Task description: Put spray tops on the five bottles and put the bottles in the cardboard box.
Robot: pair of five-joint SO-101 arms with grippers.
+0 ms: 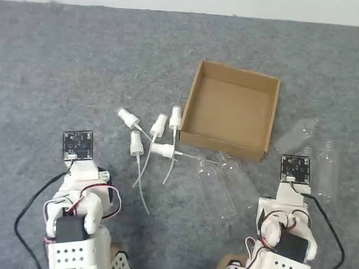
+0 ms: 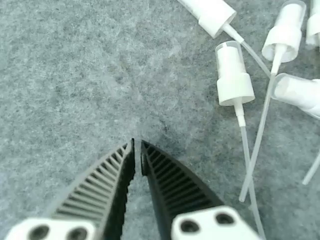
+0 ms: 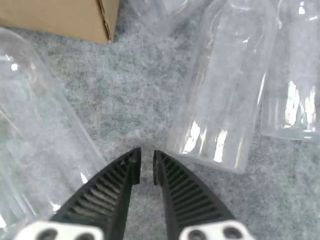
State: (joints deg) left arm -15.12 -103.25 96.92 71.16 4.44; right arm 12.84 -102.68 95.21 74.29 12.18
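The left end effector (image 2: 137, 150) and the right end effector (image 3: 146, 157) are held closed and empty, apparently because the white plastic spray tops (image 1: 136, 145), left of the brown cardboard box (image 1: 223, 145), and the clear plastic bottles (image 1: 235, 178), laid near and right of it, are not yet joined.

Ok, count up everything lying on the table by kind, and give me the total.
Spray tops: 5
Clear bottles: 5
Cardboard box: 1
Total: 11
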